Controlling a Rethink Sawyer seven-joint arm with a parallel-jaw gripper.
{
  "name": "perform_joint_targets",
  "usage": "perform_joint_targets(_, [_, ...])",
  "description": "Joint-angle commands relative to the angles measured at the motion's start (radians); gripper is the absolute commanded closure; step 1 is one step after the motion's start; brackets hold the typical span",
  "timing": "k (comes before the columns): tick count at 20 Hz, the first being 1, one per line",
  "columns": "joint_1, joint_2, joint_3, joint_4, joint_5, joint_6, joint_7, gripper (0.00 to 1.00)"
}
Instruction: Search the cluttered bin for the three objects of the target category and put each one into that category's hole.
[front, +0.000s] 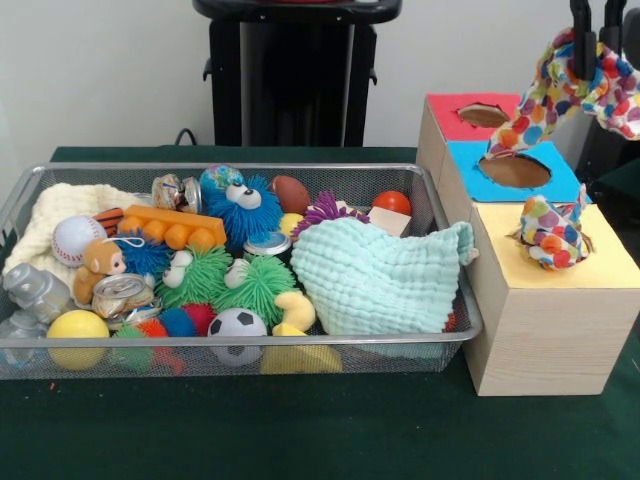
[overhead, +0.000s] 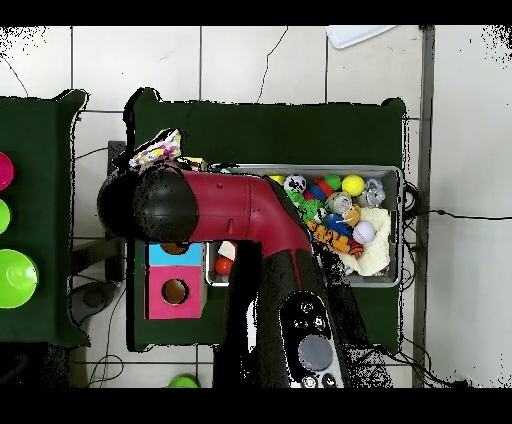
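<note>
Front view: at the upper right of the frame the gripper (front: 597, 45) pinches a dotted cloth (front: 575, 90), its black fingers (front: 581, 40) pressed onto the fabric. The cloth hangs down toward the blue hole (front: 514, 171) of the wooden box (front: 545, 320). A second dotted cloth (front: 551, 232) sits bunched in the yellow section at the box's near end. Left of the box, the wire bin (front: 470, 325) holds a mint cloth (front: 375, 275), a cream cloth (front: 50, 220), balls, fuzzy toys and cans. Overhead, the red arm (overhead: 235, 210) covers the box's yellow end; the held cloth (overhead: 155, 152) shows at upper left.
</note>
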Motion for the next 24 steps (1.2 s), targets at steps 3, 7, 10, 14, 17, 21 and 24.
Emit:
perform_joint_targets(3, [0.004,0.108,-0.024,-0.006,-0.071,-0.082,0.120,1.00])
perform_joint_targets(7, [0.008,0.131,-0.025,-0.005,-0.070,-0.119,0.120,1.00])
perform_joint_targets(10, [0.011,0.146,-0.024,-0.004,-0.064,-0.145,0.124,1.00])
perform_joint_targets(14, [0.024,0.173,-0.033,-0.014,-0.059,-0.177,0.136,1.00])
perform_joint_targets(17, [0.033,0.190,-0.042,-0.014,-0.059,-0.206,0.140,1.00])
perform_joint_targets(21, [0.038,0.200,-0.049,-0.009,-0.053,-0.231,0.137,1.00])
perform_joint_targets(24, [0.039,0.205,-0.050,-0.006,-0.052,-0.245,0.131,1.00])
